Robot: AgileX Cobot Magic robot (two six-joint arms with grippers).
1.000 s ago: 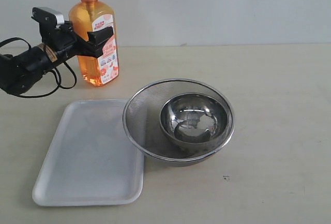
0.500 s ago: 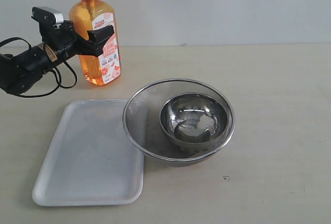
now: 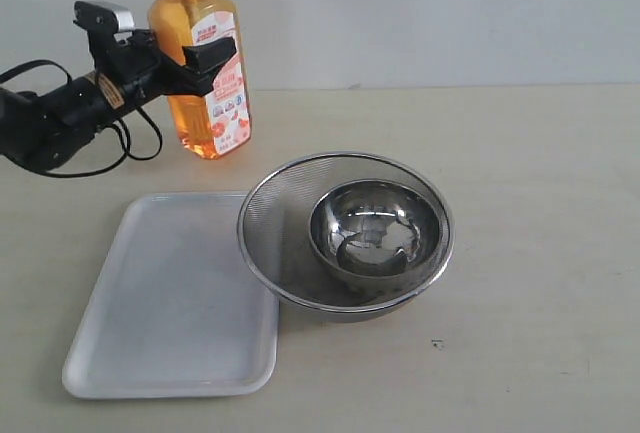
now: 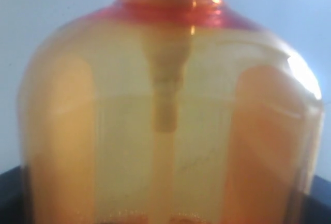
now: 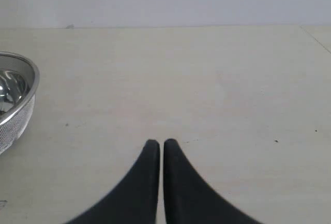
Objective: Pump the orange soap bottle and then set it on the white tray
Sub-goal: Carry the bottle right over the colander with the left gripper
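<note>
The orange soap bottle (image 3: 208, 93) hangs at the back left, lifted off the table and leaning to the left, its pump head cut off by the frame's top. My left gripper (image 3: 200, 61) is shut on its upper body from the left. In the left wrist view the bottle (image 4: 170, 120) fills the picture, and the fingers are barely visible. The white tray (image 3: 170, 298) lies flat at the front left, below and in front of the bottle. My right gripper (image 5: 160, 142) is shut over bare table, holding nothing; it does not appear in the exterior view.
A round steel mesh bowl (image 3: 270, 208) with a smaller steel bowl (image 3: 377, 229) inside it stands right of the tray, its rim overlapping the tray's right edge. The mesh bowl's edge (image 5: 20, 105) shows in the right wrist view. The left arm's cables (image 3: 120, 153) hang in loops.
My left gripper has raised the bottle and carried it slightly right, and the bottle now leans more. The right gripper's earlier position is not shown.
</note>
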